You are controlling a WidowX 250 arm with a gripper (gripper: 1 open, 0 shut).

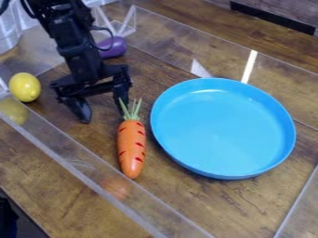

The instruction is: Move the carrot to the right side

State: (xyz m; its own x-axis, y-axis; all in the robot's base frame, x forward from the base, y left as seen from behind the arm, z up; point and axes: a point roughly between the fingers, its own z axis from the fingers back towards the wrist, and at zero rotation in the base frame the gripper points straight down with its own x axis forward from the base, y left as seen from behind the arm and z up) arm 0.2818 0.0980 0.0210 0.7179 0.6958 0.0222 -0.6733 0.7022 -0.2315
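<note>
Surface: a dark, glossy wooden tabletop (236,204) with the pale edge of a clear plastic wall running diagonally across it; a dark edge of something lies at the top right, too cropped to name.

Far left: one round yellow lemon-like toy fruit (24,87) sits near the left edge, well apart from the rest.

Back left: one small purple eggplant-like toy (112,44) shows behind the arm, partly hidden, so its shape is only a fair guess.

Arm: one black robot arm comes down from the top left, pointing steeply at the table.

Hand: the black two-fingered gripper (100,109) stands spread wide and grasps nothing; its fingertips straddle bare wood, low over the table.

Task thing: one small orange tapered toy carrot with a short green leafy top (132,146) lies flat, greens toward the gripper, tip toward the viewer, just to the right of the gripper and close beside the plate's left rim.

Right: one round bright blue plastic plate (288,130), with nothing on it.

Risk, grasp: the open jaws sit left of the carrot, so closing here would likely catch nothing or only the flimsy greens.

Risk, push: a finger landing on the rounded body may roll it against the plate rim.

Risk, route: the plate lies between the carrot and the right side; a low carry could knock the rim or drop the carrot onto the plate.

Count: one fruit, one eggplant, one carrot, one plate, one gripper.
</note>
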